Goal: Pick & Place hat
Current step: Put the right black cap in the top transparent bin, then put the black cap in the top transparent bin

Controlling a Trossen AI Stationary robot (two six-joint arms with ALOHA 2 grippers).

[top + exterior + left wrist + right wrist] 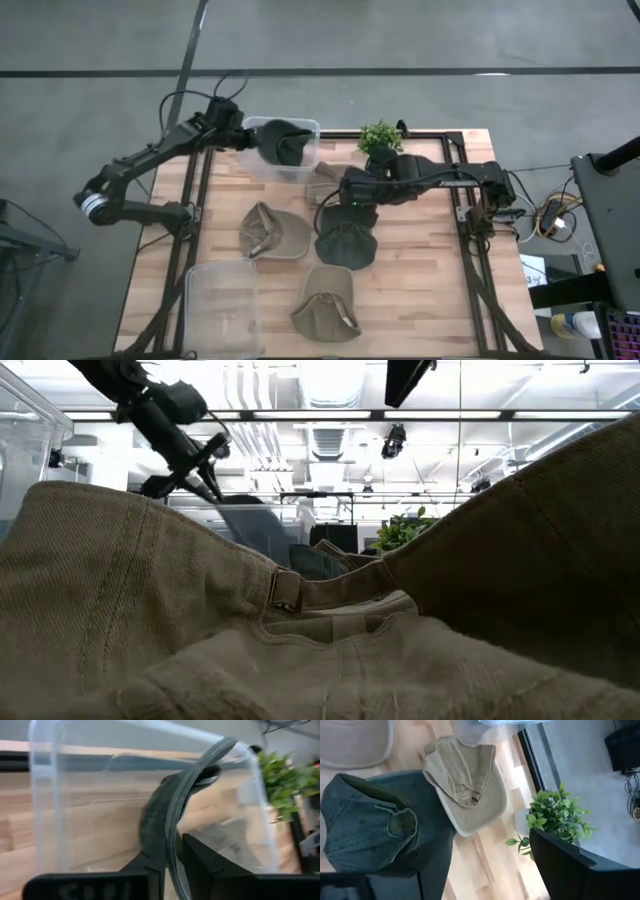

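My left gripper point(250, 135) is at the clear bin point(300, 128) on the table's far side, shut on a dark green hat point(285, 146) that sits inside the bin; the low view shows this gripper point(205, 478) above the hat point(248, 525). My right gripper point(347, 190) is open and hovers over the table's middle, between a beige hat point(465, 777) and another dark green hat point(370, 825), both lying on the wood. Two khaki hats point(275, 232) point(325, 303) rest nearer the near edge. My left gripper pinches the dark hat's brim point(172, 835) between its two fingers point(147, 870), the curved brim edge standing upright in the gap. The fingers reach in from the table's left side over the bin's rim. The hat's crown point(205, 775) lies farther in, within the bin's walls.
A second clear bin point(200, 310) stands at the near left corner. A small potted plant point(380, 135) is at the far edge, beside the right gripper point(495, 875). Black frame rails run along the table's left and right sides. Bare wood lies at the near right.
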